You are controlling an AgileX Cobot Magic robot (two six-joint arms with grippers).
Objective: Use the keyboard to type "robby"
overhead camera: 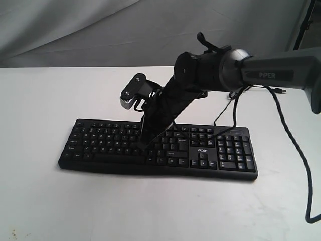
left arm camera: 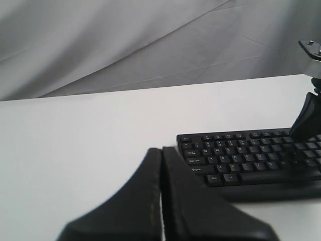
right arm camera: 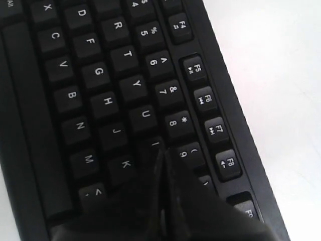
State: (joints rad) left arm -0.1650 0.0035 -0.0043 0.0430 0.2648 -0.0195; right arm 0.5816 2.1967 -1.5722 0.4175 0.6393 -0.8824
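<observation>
The black keyboard [overhead camera: 220,150] with a white acer logo lies across the middle of the white table [overhead camera: 40,100]. My right gripper [overhead camera: 142,145] reaches in from the right and comes down on the letter keys, jaws shut with nothing between them. In the right wrist view the right gripper [right arm camera: 161,151] has its tip on the keyboard [right arm camera: 95,70] just beside the I key [right arm camera: 154,144], left of the 9 key; the key under the tip is hidden. My left gripper [left arm camera: 162,149] is shut and empty, hovering over bare table off the left end of the keyboard [left arm camera: 241,155]. It is out of the exterior view.
A black cable [overhead camera: 293,135] hangs from the right arm [overhead camera: 281,73] and trails down over the table's right side. A thin black lead [overhead camera: 223,113] loops up behind the keyboard's number pad. Grey cloth [overhead camera: 75,30] backs the table.
</observation>
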